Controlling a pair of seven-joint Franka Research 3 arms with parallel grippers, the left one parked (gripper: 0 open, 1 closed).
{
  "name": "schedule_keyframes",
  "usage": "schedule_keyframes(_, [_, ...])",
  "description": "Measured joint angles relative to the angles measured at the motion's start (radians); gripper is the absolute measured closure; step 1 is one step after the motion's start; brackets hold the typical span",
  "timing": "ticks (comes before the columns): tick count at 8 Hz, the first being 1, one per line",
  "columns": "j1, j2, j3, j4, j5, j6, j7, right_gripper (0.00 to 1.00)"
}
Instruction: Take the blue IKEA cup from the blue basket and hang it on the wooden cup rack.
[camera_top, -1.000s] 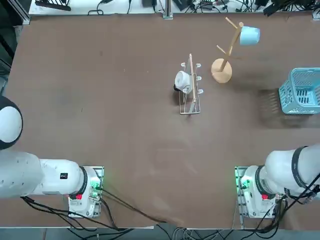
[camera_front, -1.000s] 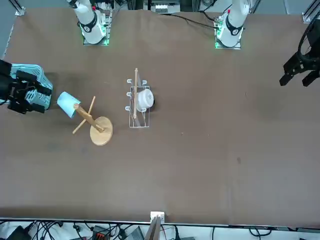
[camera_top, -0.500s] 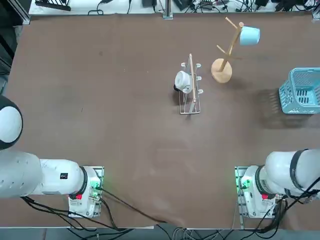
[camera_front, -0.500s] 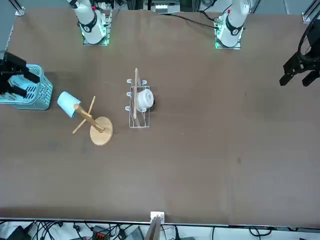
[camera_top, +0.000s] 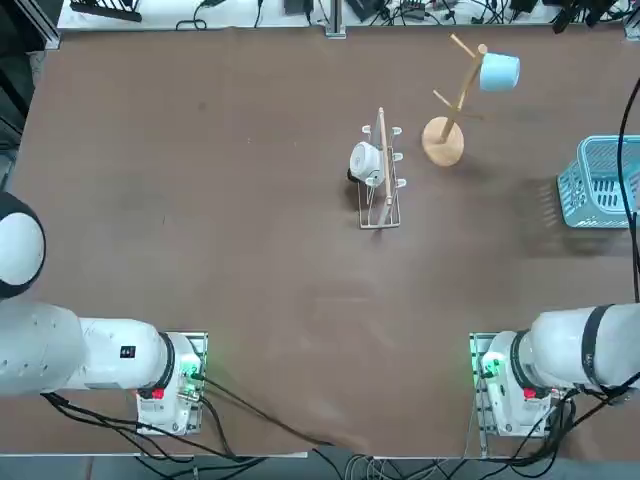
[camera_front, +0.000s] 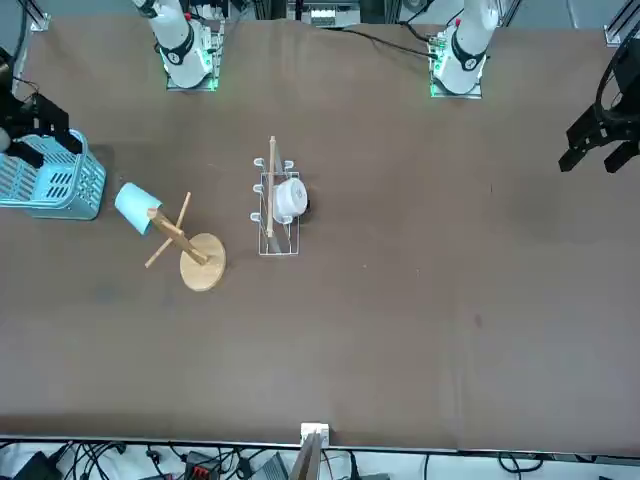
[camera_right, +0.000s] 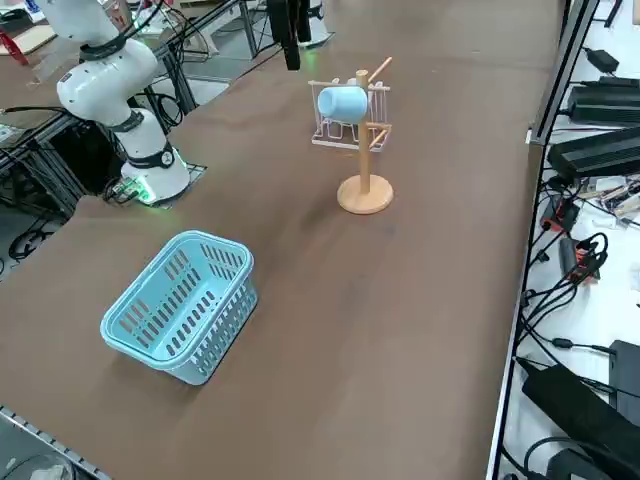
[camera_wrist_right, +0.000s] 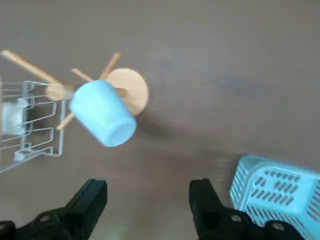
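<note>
Now we see the cup (camera_top: 499, 72) up on the rack (camera_top: 443, 141), hung on one of its pegs, lying sideways in the air on the far right part of the table (camera_top: 270, 250)! Our right gripper (camera_wrist_right: 148, 197) hovers above the table, its two dark fingers (camera_wrist_right: 90, 200) wide apart and nothing between them. From the front view we catch it over the basket (camera_front: 80, 187), well off the cup. The basket sits at the right, nearer to us than the rack, upright, and the right side view shows us no cup inside, just slotted walls and a bare floor. The rack stands upright on its round disc, and just left of it, a little nearer, we have the wire rack (camera_top: 379, 222), with the white cup (camera_top: 366, 162) on its left side. What a tidy hang, the cup's side turned up to us!
</note>
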Motion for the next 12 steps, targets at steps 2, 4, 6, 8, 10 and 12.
schedule_keyframes(2, [0.003, 0.033, -0.002, 0.000, -0.051, 0.012, 0.161, 0.00])
schedule_keyframes(4, [0.007, 0.057, -0.006, 0.001, -0.054, 0.022, 0.242, 0.00])
schedule_keyframes(6, [0.011, 0.059, -0.012, 0.015, -0.054, 0.023, 0.250, 0.00])
schedule_keyframes(8, [0.023, 0.060, -0.029, 0.020, -0.054, 0.023, 0.253, 0.00])
schedule_keyframes(10, [0.030, 0.061, -0.037, 0.022, -0.054, 0.022, 0.254, 0.00])
schedule_keyframes(12, [0.032, 0.062, -0.038, 0.022, -0.054, 0.021, 0.255, 0.00])
